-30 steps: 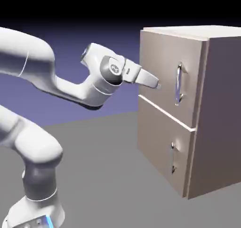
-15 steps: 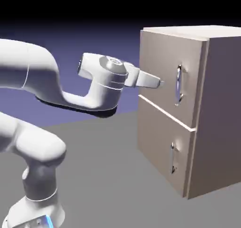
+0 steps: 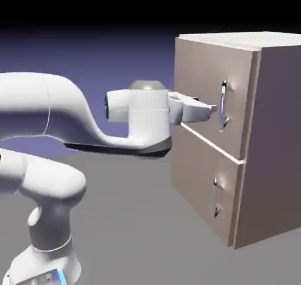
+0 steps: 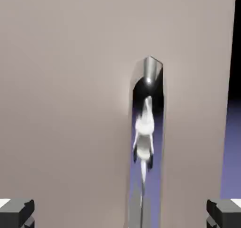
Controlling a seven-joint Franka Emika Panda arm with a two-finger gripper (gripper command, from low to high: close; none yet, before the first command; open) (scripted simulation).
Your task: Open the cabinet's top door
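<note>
- In the exterior view, shows the table (image 3: 135, 231) as a plain, dark grey, matt surface, spreading across the lower part and running back to a soft edge behind the arm.
- Carries the robot's white base (image 3: 44, 263) at the lower left, with a small strip of blue light (image 3: 61, 277) near the bottom edge.
- Carries the cabinet (image 3: 273, 137) too, upright at the exterior view's right, beige-brown with a pale top (image 3: 253, 39).
- Rises behind into a blue-violet backdrop (image 3: 88, 57), darkening to black along the top.
- Has the top door (image 3: 197, 72) closed, above the shorter lower door (image 3: 197, 172), with a bright line between the two.
- Reaches with the white arm (image 3: 70, 107) from the left, bringing the end effector (image 3: 213, 109) just beside the long silver handle (image 3: 223, 106) of the top door; cannot tell from here whether touching.
- In the hand view, looks onto the smooth beige face of the top door, filling most of the view.
- Gives a strip of black over blue-violet backdrop beyond the door's edge at the right.
- Shows the end effector spread wide, with dark grey tips at the bottom left and bottom right, pinching nothing.
- Places the handle lengthwise between the lines of the tips, right of the middle, mirroring white, black and blue-violet on shiny metal.
</note>
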